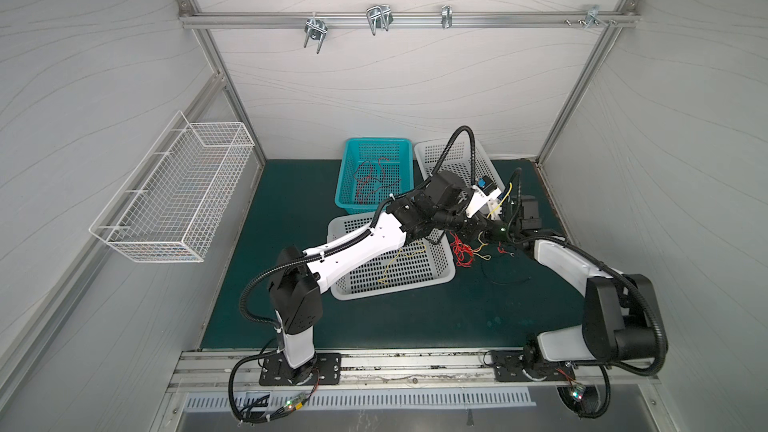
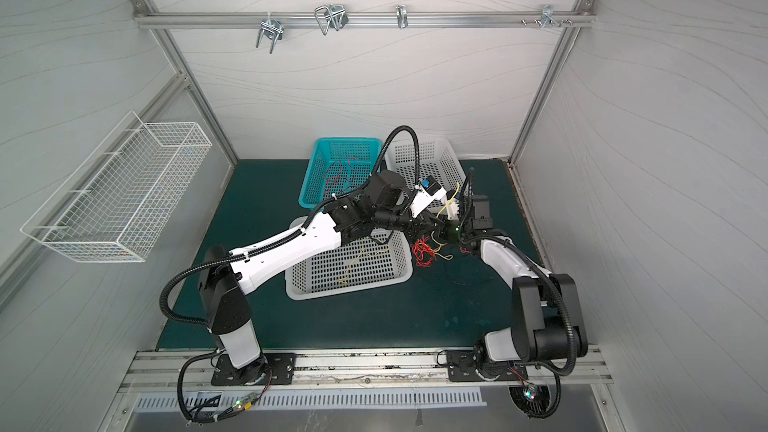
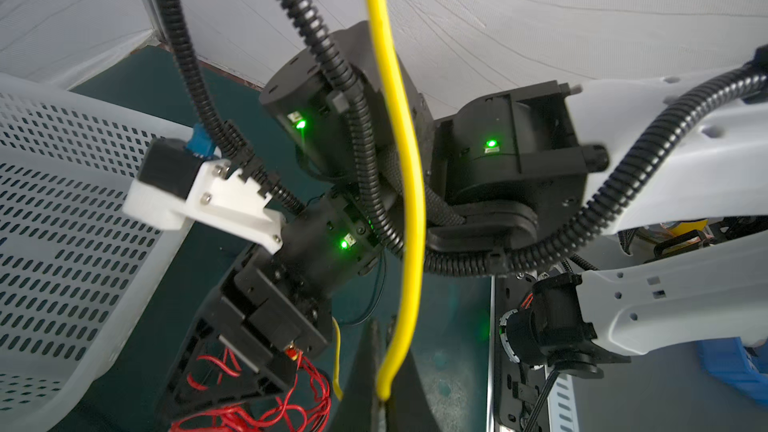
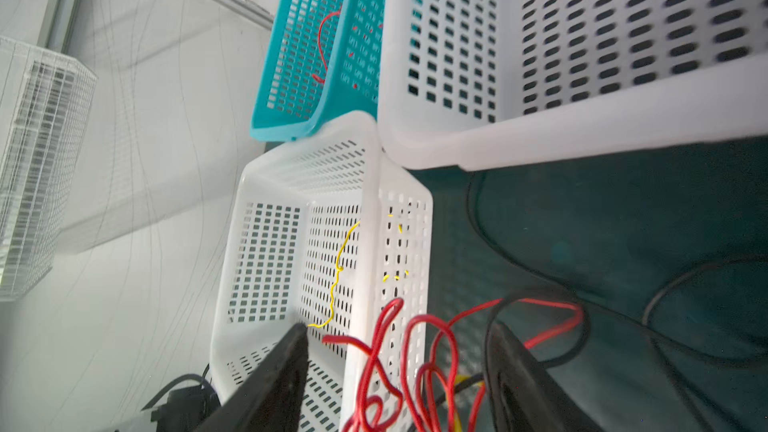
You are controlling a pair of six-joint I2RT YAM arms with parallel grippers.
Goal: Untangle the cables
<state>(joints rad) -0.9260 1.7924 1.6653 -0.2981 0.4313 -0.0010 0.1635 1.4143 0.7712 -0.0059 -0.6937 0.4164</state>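
Note:
The cables lie in several places. A red bunch with some yellow and black strands sits on the green mat beside the front white basket. My right gripper is open, and red loops stand between its fingers without being pinched. My left gripper reaches across above it and is shut on a yellow cable, which rises from the jaws. In a top view that yellow cable shows near both wrists. A thin black cable lies loose on the mat.
A teal basket at the back holds red cables. A white basket stands beside it. The front white basket holds a yellow cable. A wire basket hangs on the left wall.

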